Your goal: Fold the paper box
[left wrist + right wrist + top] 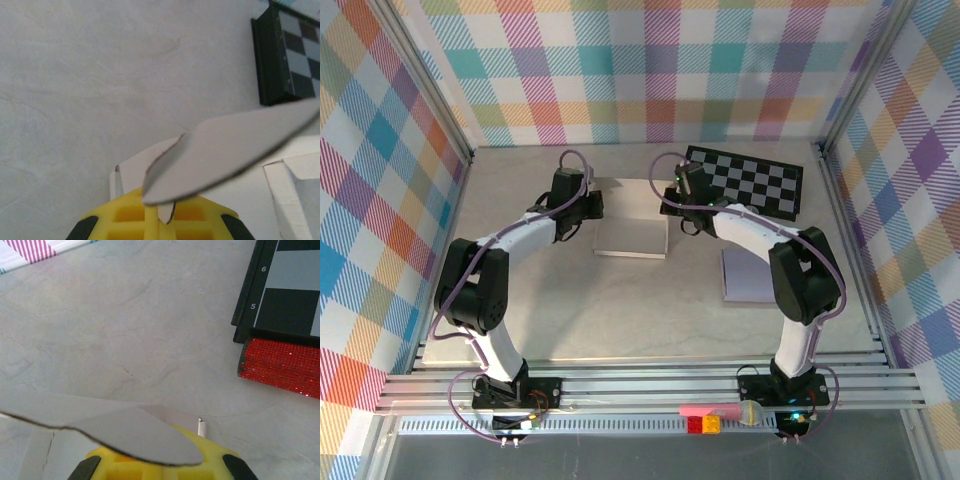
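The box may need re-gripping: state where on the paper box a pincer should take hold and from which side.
Probably by a thin end flap of the paper box, coming in sideways from that end. The body looks too broad to span, while each flap sticks out as thin card that jaws can pinch, as the left pincer and right pincer do.

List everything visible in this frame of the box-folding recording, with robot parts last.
white paper box: one, white, table centre
black-and-white chequered board: one, far right of the table
red glittery block: one, red, beside the board's edge
pale flat sheet: one, whitish, by the right arm
pink stick: one, pink, front rail
small blocks: two, red and yellow, front rail
left gripper: one, yellow, shut on a box flap
right gripper: one, yellow, shut on a box flap
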